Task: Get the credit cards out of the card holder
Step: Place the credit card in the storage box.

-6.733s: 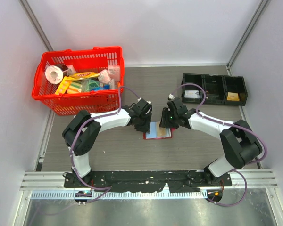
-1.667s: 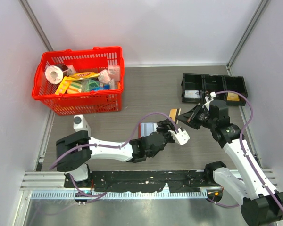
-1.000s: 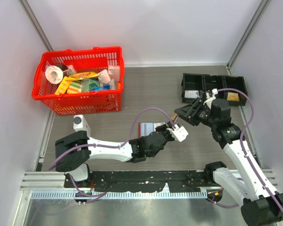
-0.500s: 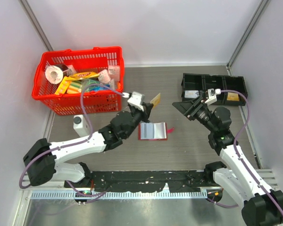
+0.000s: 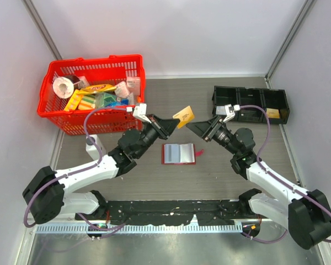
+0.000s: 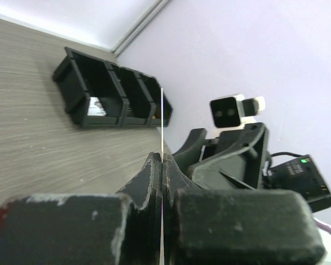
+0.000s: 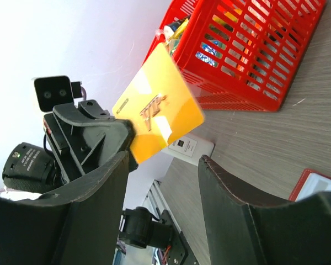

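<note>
The card holder (image 5: 178, 153) lies spread open on the table, red with pale blue pockets; its corner shows in the right wrist view (image 7: 321, 186). My left gripper (image 5: 170, 126) is shut on a tan/gold credit card (image 5: 183, 116) and holds it in the air above the holder. The card is edge-on in the left wrist view (image 6: 162, 118) and face-on in the right wrist view (image 7: 157, 110). My right gripper (image 5: 196, 128) is open and empty. It points at the card from the right, a short gap away, with the card just beyond its fingertips (image 7: 204, 161).
A red plastic basket (image 5: 49, 107) full of goods stands at the back left. A black tray with three compartments (image 5: 251, 93) stands at the back right, with a tan card (image 5: 273, 113) in its right compartment.
My left arm has risen, lifting the tan card. My right gripper has come up toward the card. The holder now lies uncovered.
</note>
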